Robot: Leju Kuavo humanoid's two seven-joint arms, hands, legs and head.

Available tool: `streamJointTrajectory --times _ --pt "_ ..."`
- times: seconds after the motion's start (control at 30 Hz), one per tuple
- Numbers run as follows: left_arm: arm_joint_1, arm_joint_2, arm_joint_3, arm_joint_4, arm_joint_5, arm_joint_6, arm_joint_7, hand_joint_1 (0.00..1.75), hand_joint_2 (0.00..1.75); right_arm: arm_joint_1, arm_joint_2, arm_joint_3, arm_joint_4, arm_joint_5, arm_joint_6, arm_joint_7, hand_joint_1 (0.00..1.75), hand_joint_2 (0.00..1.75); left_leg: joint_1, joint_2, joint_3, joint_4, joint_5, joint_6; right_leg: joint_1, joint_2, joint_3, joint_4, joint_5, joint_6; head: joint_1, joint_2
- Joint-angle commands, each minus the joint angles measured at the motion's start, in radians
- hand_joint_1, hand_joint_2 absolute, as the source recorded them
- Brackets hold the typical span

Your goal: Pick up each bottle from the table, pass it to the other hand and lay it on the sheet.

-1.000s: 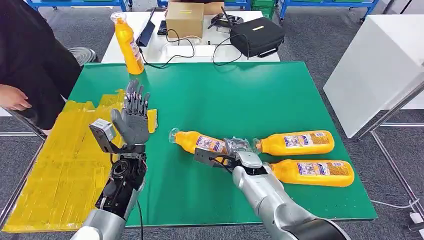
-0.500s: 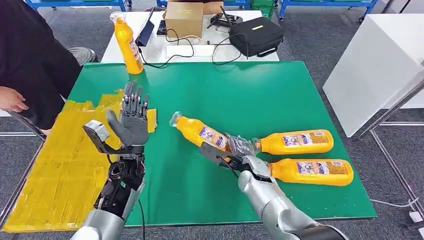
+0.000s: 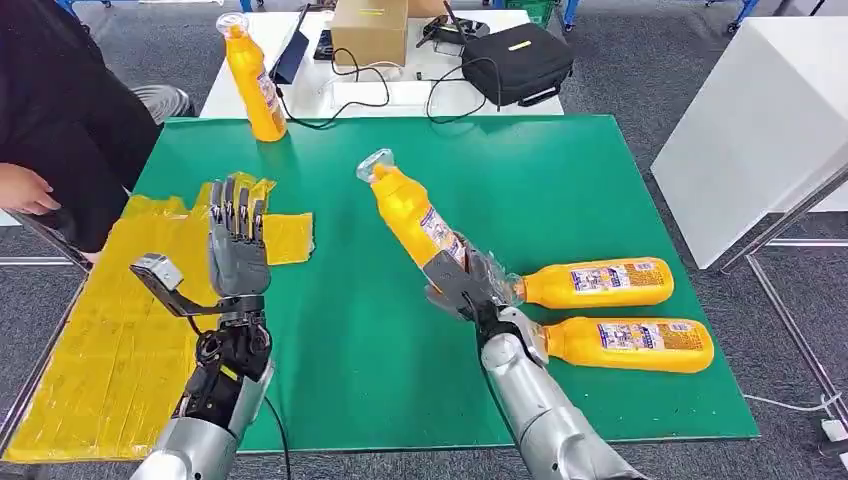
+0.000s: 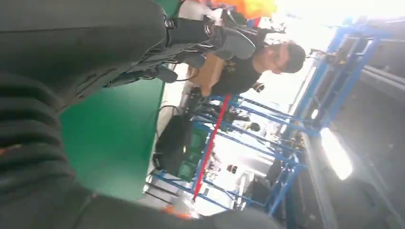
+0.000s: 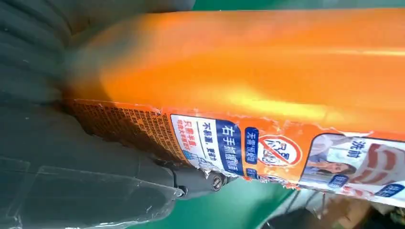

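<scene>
One orange bottle (image 3: 415,218) gripped at its base by right hand (image 3: 463,283), raised clear of green table (image 3: 560,190), cap tilted up and away. Left hand (image 3: 236,240) spread, holding nothing, near yellow sheet (image 3: 100,330). Rigid plastic, likely smooth and slippery; probably best taken mid-body at the label for handover.

The bottles (image 3: 412,213) were orange with blue-and-white printed labels. The table (image 3: 560,180) was green. The sheet (image 3: 90,330) was yellow.
</scene>
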Motion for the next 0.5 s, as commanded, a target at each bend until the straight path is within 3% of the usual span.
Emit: streamJointTrajectory --times 0.03,0.1,0.2,0.5 --pt "-0.096 0.007 -0.033 0.26 0.113 -0.154 0.169 0.0 1.75 -0.055 0.005 0.057 -0.002 -0.031 -0.028 0.002 1.75 1.75 0.0 -0.003 0.005 0.001 -0.002 0.002 0.001 -0.002 0.005 0.002 -0.003 -0.006 0.0 0.0" --pt "-0.099 0.006 -0.044 0.276 0.131 -0.175 0.196 0.0 1.75 -0.061 0.013 0.062 0.005 -0.04 -0.037 -0.005 1.75 1.75 0.0 -0.001 0.001 0.0 -0.001 0.001 0.0 -0.001 0.002 0.001 -0.001 -0.003 0.0 0.0" --pt "-0.1 -0.001 -0.083 0.378 0.309 -0.367 0.411 0.0 1.75 -0.098 0.018 0.139 0.037 -0.07 -0.064 -0.003 1.75 1.75 0.0 -0.001 0.002 0.0 -0.001 0.001 0.0 0.0 0.002 0.001 -0.001 -0.003 0.0 0.0" --pt "-0.103 -0.001 -0.2 0.41 0.362 -0.387 0.421 0.0 1.75 -0.121 0.018 0.347 0.05 -0.167 -0.124 0.036 1.75 1.75 0.0 -0.001 0.001 0.0 -0.001 0.001 0.0 -0.001 0.001 0.001 -0.001 -0.003 0.0 0.0"
